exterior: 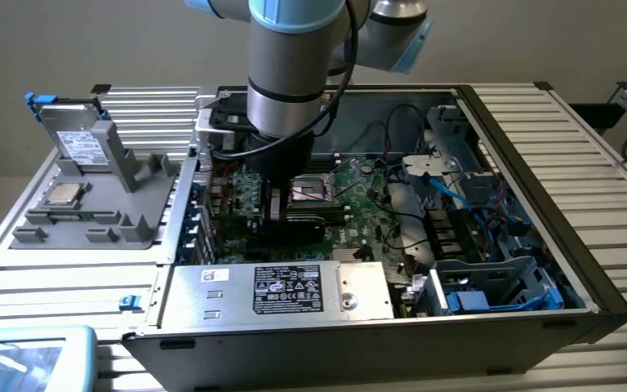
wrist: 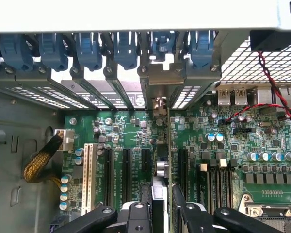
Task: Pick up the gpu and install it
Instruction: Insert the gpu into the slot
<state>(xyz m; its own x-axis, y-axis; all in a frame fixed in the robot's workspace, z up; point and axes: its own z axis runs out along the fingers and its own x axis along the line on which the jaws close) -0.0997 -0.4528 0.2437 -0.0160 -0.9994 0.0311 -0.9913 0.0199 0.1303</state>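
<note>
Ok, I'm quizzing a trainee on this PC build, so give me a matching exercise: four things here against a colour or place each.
1 gpu
2 slot latches
3 braided cable
4 labelled box

A blue
B between the fingers
C silver
D yellow

Pairs: 1-B, 2-A, 3-D, 4-C

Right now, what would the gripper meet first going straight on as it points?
Likely the large green motherboard, with the edge-on green gpu card it holds touching first; depth is unclear.
</note>
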